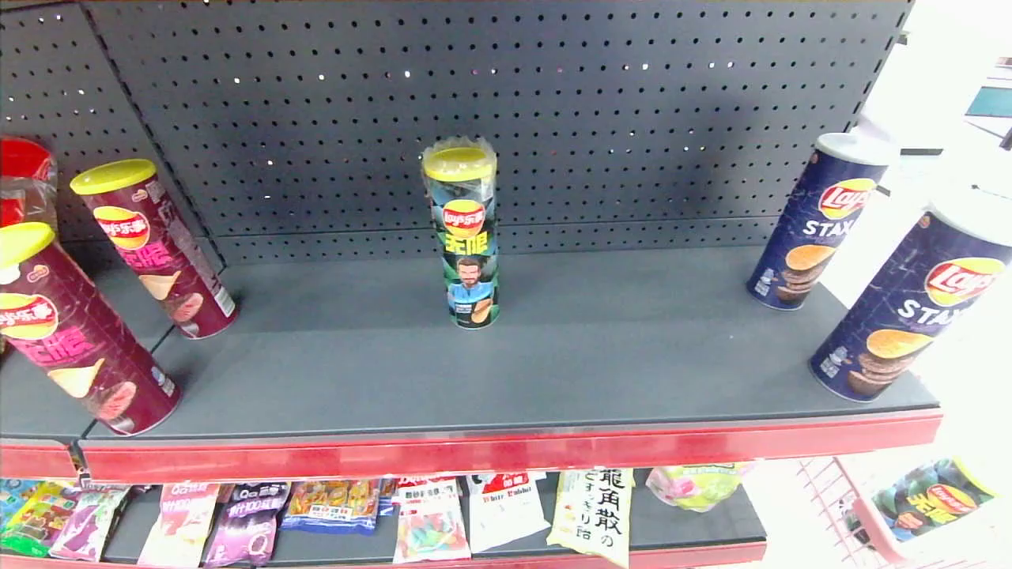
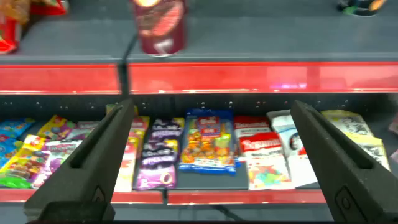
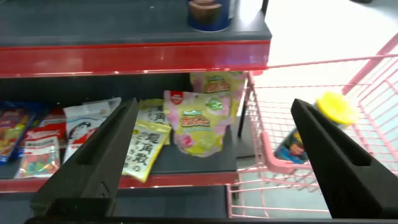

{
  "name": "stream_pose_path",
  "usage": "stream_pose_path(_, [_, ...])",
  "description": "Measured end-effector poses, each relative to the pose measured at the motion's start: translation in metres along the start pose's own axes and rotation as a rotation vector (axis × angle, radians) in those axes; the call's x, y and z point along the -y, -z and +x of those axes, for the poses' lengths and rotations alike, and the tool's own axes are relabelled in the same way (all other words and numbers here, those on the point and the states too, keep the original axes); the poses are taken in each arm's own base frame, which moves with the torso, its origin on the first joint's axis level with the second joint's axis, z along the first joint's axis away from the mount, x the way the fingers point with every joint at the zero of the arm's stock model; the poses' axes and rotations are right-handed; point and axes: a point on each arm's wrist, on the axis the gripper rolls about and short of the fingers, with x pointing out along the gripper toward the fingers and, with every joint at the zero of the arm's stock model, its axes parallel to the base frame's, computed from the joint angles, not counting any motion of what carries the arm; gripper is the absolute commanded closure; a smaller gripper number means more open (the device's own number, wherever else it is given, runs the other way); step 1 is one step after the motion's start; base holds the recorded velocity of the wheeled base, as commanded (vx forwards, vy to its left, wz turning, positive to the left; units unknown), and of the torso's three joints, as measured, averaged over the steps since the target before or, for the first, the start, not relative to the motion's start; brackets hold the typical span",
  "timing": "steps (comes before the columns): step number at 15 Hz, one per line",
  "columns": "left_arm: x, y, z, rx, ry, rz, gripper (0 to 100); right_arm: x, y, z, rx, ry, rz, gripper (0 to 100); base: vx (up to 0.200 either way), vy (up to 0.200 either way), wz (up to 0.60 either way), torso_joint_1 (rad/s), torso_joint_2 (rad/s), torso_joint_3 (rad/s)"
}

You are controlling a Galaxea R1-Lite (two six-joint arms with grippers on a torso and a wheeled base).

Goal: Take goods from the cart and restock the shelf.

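On the grey shelf (image 1: pixel 553 363), a dark green chip can (image 1: pixel 465 237) with a yellow lid stands upright at mid-depth. A pink wire cart (image 1: pixel 838 506) (image 3: pixel 323 68) sits low to the right of the shelf. A yellow-lidded can (image 1: pixel 933 498) (image 3: pixel 308 134) lies inside it. My left gripper (image 2: pixel 212 109) is open with nothing in it, facing the snack bags under the red shelf edge (image 2: pixel 249 78). My right gripper (image 3: pixel 216 106) is open with nothing in it too, in front of the lower shelf's right end, with the cart beside it.
Two maroon cans (image 1: pixel 154 245) (image 1: pixel 75 340) stand at the shelf's left and two blue cans (image 1: pixel 818 221) (image 1: pixel 909 316) at its right. Snack bags (image 1: pixel 340 506) (image 2: pixel 208 143) line the lower shelf, and a pale green bag (image 3: pixel 205 118) lies near its right end. A pegboard wall (image 1: pixel 506 118) backs the shelf.
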Motion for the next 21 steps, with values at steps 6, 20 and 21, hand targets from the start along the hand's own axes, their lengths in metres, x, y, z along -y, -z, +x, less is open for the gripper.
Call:
stream_pose_path(6, [0.0000,0.0000,0.0000,0.000,0.000,0.000,0,0.0000,0.0000,0.0000,0.000,0.000,0.000,0,0.000,-0.200,0.00,0.004,0.00,0.003])
stream_pose_path(20, [-0.0001,0.0000,0.0000,0.000,0.000,0.000,0,0.0000,-0.0001,0.0000,0.000,0.000,0.000,0,0.000,-0.071,0.00,0.000,0.00,0.002])
stream_pose_path(21, [-0.0001,0.0000,0.0000,0.000,0.001,0.000,0,-0.0001,-0.0001,0.0000,0.000,0.000,0.000,0,0.000,0.000,0.00,0.000,0.00,0.000])
